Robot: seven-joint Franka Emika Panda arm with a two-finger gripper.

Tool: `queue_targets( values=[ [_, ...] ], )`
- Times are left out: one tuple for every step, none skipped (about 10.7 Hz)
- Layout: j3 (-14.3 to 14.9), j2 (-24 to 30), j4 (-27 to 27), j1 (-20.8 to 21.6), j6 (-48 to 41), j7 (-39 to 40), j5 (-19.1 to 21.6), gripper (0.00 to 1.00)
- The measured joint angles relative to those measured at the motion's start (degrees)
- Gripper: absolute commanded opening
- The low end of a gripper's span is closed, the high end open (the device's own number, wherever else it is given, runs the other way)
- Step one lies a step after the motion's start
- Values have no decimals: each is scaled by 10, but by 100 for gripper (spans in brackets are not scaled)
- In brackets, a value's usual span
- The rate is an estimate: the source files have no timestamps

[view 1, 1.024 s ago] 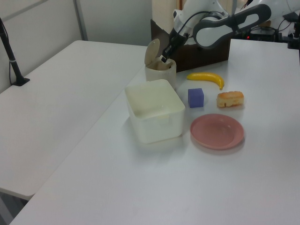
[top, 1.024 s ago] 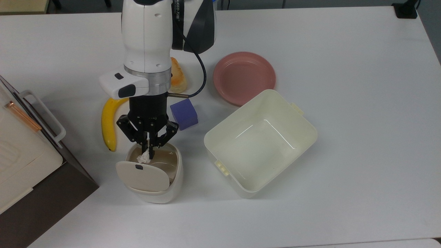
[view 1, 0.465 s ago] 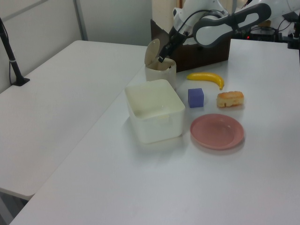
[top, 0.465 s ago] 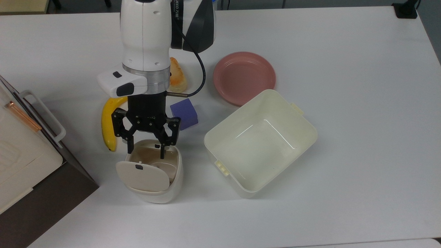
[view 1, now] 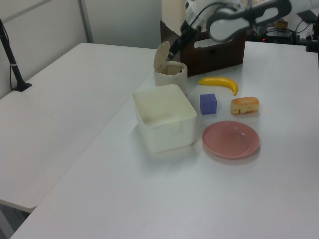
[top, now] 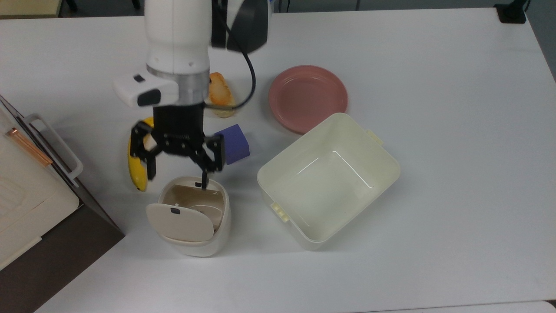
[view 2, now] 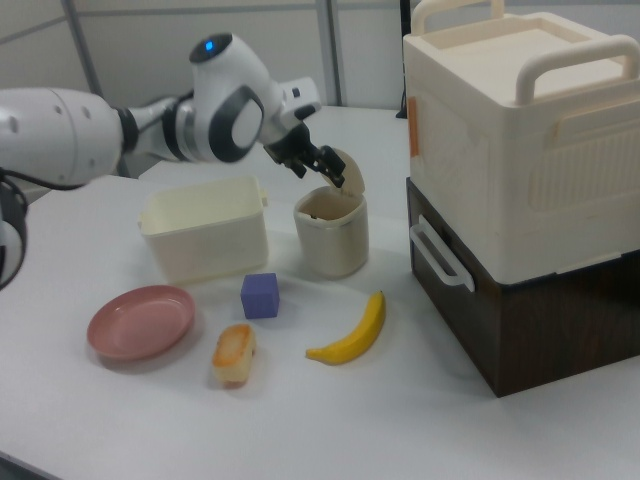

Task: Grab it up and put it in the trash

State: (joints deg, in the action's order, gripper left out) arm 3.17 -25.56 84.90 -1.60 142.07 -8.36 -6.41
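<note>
The trash is a small rounded cream-white bin [top: 197,243] with its beige flap lid [top: 180,222] tipped open; it also stands in the left view [view 1: 170,75] and the right view [view 2: 332,240]. My gripper [top: 177,179] hangs open just above the bin's mouth, fingers spread wide with nothing between them, seen too in the left view [view 1: 177,47] and the right view [view 2: 325,168]. The crumpled paper wad is hidden; the bin's opening shows just its beige inside.
A banana [top: 135,167] lies at the top view's left of the bin, a purple cube [top: 235,143] and a bread roll [top: 219,98] behind it. A pink plate [top: 307,96] and an open cream tub [top: 304,237] stand to the top view's right. A large cream box [top: 26,195] on a dark base borders the top view's left.
One second ago the gripper was shut on the paper wad in the bin's mouth. It opened, the wad dropped out of sight, and the gripper has risen.
</note>
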Motion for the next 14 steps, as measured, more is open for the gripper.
queue_targets(
  values=[
    [0, 30, -3, -1, -77, 0, -1, 100],
    [1, 69, -4, -5, -155, 1, -1, 100],
    [1, 108, -4, -13, -217, 5, -1, 100],
    [1, 142, -2, -20, -269, 11, -1, 100],
    [1, 166, 2, -25, -316, 24, -1, 100],
    [2, 184, 5, -31, -348, 44, -1, 100],
    [2, 198, 9, -37, -376, 55, 2, 100],
    [2, 207, 13, -41, -403, 56, 15, 100],
    [2, 212, 19, -43, -416, 55, 42, 100],
    [2, 214, 31, -43, -417, 50, 63, 100],
    [2, 216, 45, -43, -417, 46, 72, 100],
    [2, 219, 54, -43, -417, 45, 75, 100],
    [3, 225, 59, -47, -417, 42, 77, 100],
    [3, 233, 60, -58, -417, 42, 89, 100]
  ],
)
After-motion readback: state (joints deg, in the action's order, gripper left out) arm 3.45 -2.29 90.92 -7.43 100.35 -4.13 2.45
